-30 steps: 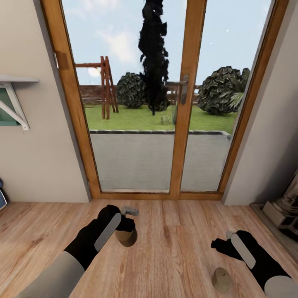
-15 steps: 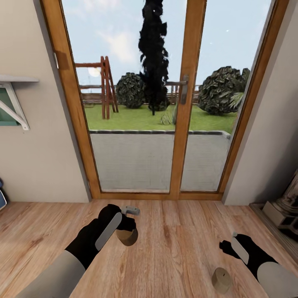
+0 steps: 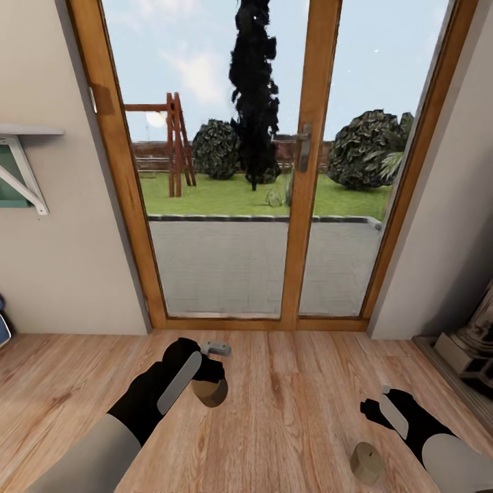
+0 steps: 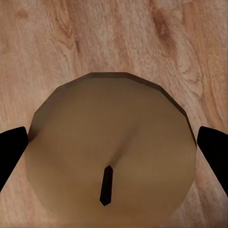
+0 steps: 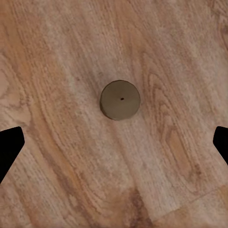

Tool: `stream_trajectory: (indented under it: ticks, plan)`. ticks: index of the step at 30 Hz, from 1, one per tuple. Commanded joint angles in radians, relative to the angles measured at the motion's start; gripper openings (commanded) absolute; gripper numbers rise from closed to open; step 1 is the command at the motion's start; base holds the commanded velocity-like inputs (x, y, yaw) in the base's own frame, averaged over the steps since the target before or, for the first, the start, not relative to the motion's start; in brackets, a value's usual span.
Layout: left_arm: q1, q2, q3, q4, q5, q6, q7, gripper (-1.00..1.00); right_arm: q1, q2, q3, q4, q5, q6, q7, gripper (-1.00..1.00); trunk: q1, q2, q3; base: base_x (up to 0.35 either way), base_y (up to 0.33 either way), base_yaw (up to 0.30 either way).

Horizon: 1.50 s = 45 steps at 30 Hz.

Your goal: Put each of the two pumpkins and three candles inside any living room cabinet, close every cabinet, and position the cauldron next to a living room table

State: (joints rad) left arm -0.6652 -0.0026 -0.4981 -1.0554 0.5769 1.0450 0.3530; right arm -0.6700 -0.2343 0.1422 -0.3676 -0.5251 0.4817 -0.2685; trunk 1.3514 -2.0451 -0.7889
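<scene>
1. A glazed double door (image 3: 274, 171) with a honey-coloured wood frame takes up the wall straight ahead. Through it I see a lawn, a tall dark tree, round bushes and a wooden swing frame.
2. The plank floor (image 3: 287, 397) runs from the door sill towards me, its grain running the same way.
3. A white bracket shelf (image 3: 24, 164) juts from the wall left of the door. At the right edge of the room the corner of a pale stone-like piece (image 3: 472, 349) sits on the floor.
4. The left arm reaches over the boards in front of the door, and the left gripper (image 3: 209, 383) is clamped on a grey-beige candle (image 3: 209, 392). In the left wrist view that candle (image 4: 111, 152) sits between the two black fingers (image 4: 12, 152), wick end facing the camera. The fingertips meet its sides.
5. The right gripper (image 3: 375, 411) hangs above the floor further right with its black fingers (image 5: 10, 147) spread wide and nothing between them.
6. A second candle (image 3: 367, 463) stands upright on the floor near the right gripper, on the side nearer me, and apart from it. The right wrist camera looks straight down on this candle (image 5: 120, 99).
</scene>
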Motion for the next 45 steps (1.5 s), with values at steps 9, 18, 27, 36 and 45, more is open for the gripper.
stream_trajectory:
  ticks: [9, 18, 27, 36, 45]
  plan:
    - [-0.001, -0.001, -0.001, 0.000, 0.010, 0.002, 0.010, -1.00, 0.000, 0.000, 0.008, -0.001, -0.015, -0.015, -0.004, 1.00, 0.034, -0.064, -0.029, 0.000, 0.000, 0.000]
    - [-0.001, -0.002, -0.002, -0.001, 0.009, 0.002, 0.010, -1.00, 0.000, -0.001, 0.008, -0.001, -0.019, -0.024, -0.003, 1.00, 0.069, -0.127, -0.057, 0.000, 0.000, 0.000]
    - [-0.001, -0.002, -0.003, -0.006, 0.008, 0.002, 0.010, -1.00, 0.000, -0.006, 0.003, 0.000, -0.018, -0.026, -0.003, 1.00, 0.103, -0.190, -0.086, 0.000, 0.000, 0.000]
    - [-0.001, -0.002, -0.003, -0.008, 0.006, 0.002, 0.010, -1.00, -0.001, -0.016, -0.001, 0.044, -0.015, -0.054, 0.001, 1.00, 0.138, -0.253, -0.114, 0.000, 0.000, 0.000]
    - [-0.001, -0.003, -0.004, -0.008, 0.006, 0.002, 0.011, -1.00, -0.045, -0.033, 0.007, 0.052, 0.046, -0.044, 0.242, 1.00, 0.172, -0.316, -0.142, 0.000, 0.000, 0.000]
